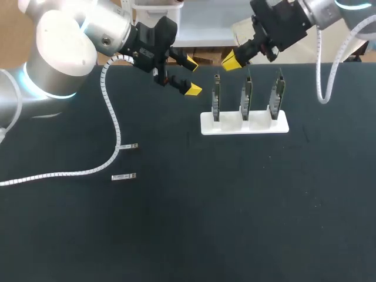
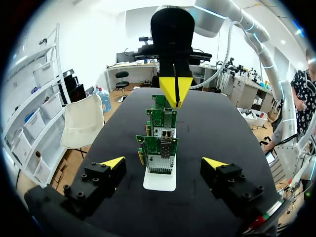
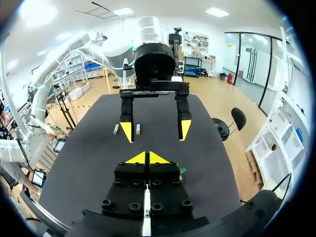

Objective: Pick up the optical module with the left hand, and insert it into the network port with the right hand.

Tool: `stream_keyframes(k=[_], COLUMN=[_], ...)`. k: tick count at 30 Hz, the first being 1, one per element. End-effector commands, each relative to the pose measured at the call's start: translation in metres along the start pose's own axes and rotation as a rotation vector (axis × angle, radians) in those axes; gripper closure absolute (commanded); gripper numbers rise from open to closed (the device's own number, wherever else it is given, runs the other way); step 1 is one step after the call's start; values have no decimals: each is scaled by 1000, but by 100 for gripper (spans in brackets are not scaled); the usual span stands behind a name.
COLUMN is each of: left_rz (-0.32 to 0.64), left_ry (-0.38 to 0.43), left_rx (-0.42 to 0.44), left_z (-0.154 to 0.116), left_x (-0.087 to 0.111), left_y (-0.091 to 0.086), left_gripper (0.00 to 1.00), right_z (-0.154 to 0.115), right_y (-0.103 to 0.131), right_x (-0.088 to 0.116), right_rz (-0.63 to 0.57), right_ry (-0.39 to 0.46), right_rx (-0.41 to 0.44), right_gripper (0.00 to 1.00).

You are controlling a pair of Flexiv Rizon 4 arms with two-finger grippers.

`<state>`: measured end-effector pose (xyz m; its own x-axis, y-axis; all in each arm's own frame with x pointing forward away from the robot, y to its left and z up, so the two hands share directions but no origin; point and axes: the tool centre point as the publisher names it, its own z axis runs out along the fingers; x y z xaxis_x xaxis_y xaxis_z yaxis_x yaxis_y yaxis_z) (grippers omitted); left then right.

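My stand (image 1: 244, 124) holds three upright cards (image 1: 245, 97) in a row, two modules (image 1: 124, 175) lie loose on the table (image 1: 235, 205) well to its left, and my left gripper (image 1: 191, 75) hangs spread apart, my right gripper (image 1: 231, 60) pressed together, both empty.

Right pincer (image 3: 147, 158)'s yellow tips met; ahead, left pincer (image 3: 156, 132) gaped; two silver modules (image 3: 115, 129) lay on black worktop (image 3: 89, 163).
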<state>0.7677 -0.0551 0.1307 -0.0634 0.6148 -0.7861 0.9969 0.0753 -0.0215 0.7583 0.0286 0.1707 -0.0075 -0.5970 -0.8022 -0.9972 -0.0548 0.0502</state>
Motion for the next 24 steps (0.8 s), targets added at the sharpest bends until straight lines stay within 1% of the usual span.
stream_keyframes(k=[1, 10, 24], left_rz=[-2, -2, -2], left_ry=[3, 3, 3], left_rx=[-1, -1, -1], left_z=[0, 0, 0], left_x=[0, 0, 0], left_y=[0, 0, 0], left_gripper=[0, 0, 0], right_z=[7, 15, 28], right_y=[-6, -13, -15], right_x=[-1, 0, 6], right_rz=[-2, -4, 17], right_ry=[6, 16, 34], right_rx=[-12, -27, -40], right_gripper=[100, 100, 100])
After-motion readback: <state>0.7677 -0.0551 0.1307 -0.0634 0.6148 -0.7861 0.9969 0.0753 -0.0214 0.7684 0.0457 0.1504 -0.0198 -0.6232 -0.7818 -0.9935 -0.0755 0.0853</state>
